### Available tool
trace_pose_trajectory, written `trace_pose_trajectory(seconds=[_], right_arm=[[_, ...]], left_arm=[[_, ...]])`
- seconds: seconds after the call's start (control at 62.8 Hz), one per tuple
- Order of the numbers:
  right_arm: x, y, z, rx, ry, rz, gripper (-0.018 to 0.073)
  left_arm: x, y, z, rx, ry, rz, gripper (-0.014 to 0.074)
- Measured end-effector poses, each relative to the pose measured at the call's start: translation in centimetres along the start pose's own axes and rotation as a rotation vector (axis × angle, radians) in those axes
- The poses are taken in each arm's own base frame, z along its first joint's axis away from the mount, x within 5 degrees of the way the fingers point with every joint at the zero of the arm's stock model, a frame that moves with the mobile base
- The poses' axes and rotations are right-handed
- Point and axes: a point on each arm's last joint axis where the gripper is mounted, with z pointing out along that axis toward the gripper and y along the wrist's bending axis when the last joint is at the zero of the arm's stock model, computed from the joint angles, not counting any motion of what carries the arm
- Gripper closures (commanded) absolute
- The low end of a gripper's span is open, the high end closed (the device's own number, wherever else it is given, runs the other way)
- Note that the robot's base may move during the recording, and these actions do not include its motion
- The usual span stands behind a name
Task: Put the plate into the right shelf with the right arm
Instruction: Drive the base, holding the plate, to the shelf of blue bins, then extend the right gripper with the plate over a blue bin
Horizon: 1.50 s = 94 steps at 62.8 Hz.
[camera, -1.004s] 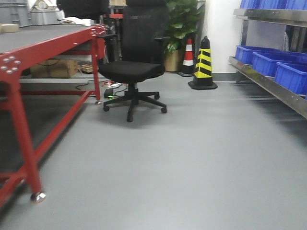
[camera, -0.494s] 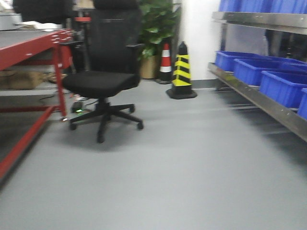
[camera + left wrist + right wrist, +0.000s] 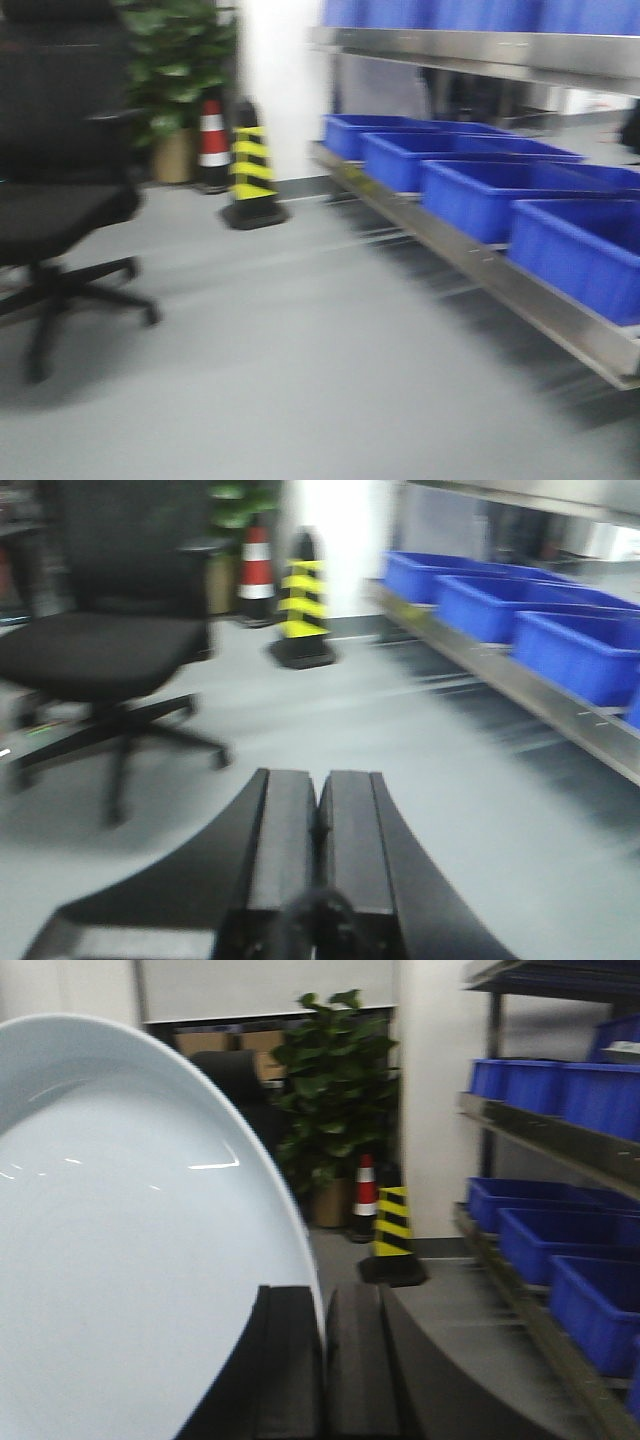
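Note:
In the right wrist view the white plate (image 3: 120,1230) fills the left half, held on edge with its rim pinched between the fingers of my right gripper (image 3: 323,1305), which is shut on it. The right shelf (image 3: 480,262), a steel rack holding blue bins (image 3: 500,190), runs along the right in the front view, and the right shelf (image 3: 545,1125) also shows at the right of the right wrist view. My left gripper (image 3: 318,790) is shut with nothing in it, well above the grey floor, and the right shelf (image 3: 500,680) lies off to its right.
A black office chair (image 3: 50,210) stands at the left. A yellow-and-black cone (image 3: 252,165), a red-and-white cone (image 3: 212,135) and a potted plant (image 3: 175,60) stand by the back wall. Grey floor (image 3: 300,380) spreads between chair and rack.
The view has swung to the right: the red-framed table has left the frame, the chair has slid to the left edge, and the steel rack with blue bins now looms larger and closer.

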Motion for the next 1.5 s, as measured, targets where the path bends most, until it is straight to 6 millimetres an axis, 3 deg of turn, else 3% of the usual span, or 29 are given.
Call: trace_pose_trajectory(seconds=[1.498], right_arm=[[-0.01, 0.0, 0.0, 0.0, -0.002, 0.0, 0.0502]], left_arm=[[0.0, 0.0, 0.0, 0.0, 0.0, 0.0, 0.0643]])
